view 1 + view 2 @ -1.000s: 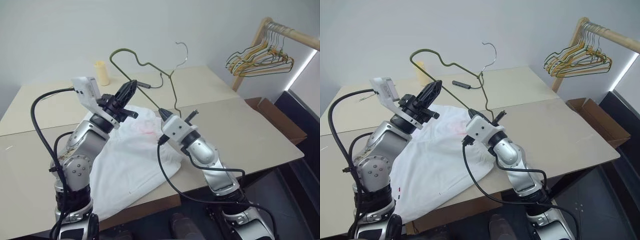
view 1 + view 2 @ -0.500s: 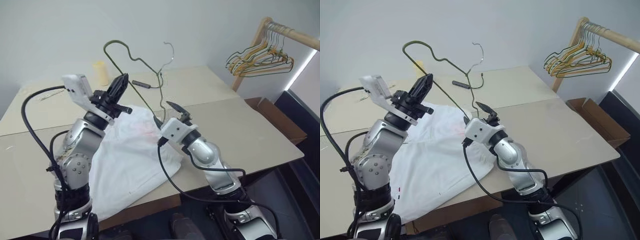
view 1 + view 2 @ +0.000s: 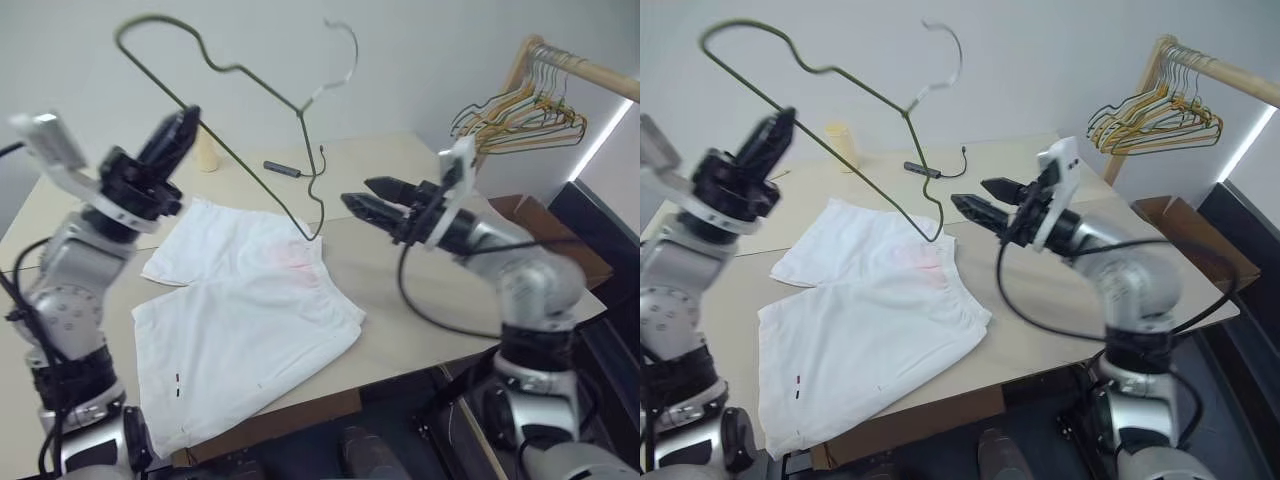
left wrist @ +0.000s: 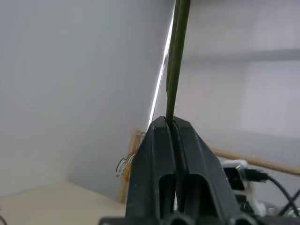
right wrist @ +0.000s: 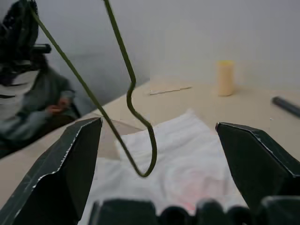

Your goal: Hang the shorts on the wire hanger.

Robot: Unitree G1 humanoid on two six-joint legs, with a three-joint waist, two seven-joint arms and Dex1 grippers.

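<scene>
The wire hanger (image 3: 235, 150), thin and dark, hangs tilted in the air above the table. My left gripper (image 3: 183, 122) is shut on its long straight side, and the wire (image 4: 175, 65) runs up from between the closed fingers (image 4: 159, 154). Its hook (image 3: 345, 45) points up, and its lower bent corner (image 5: 140, 154) hangs just over the shorts. The white shorts (image 3: 240, 320) lie flat on the table with a faint pink patch near the waist. My right gripper (image 3: 357, 192) stands open to the right of that corner, pointing at it, with nothing between its fingers (image 5: 70, 168).
A wooden rack with bunched yellow and dark hangers (image 3: 520, 115) stands at the far right, and a cardboard box (image 3: 545, 235) sits below it. A yellow cylinder (image 3: 207, 152) and a small black device with a cable (image 3: 283, 168) are at the back of the table (image 3: 420, 320).
My right gripper opened, let go of the hanger's lower corner, drew back to the right and turned to point left. My left gripper lifted the hanger up and to the left.
</scene>
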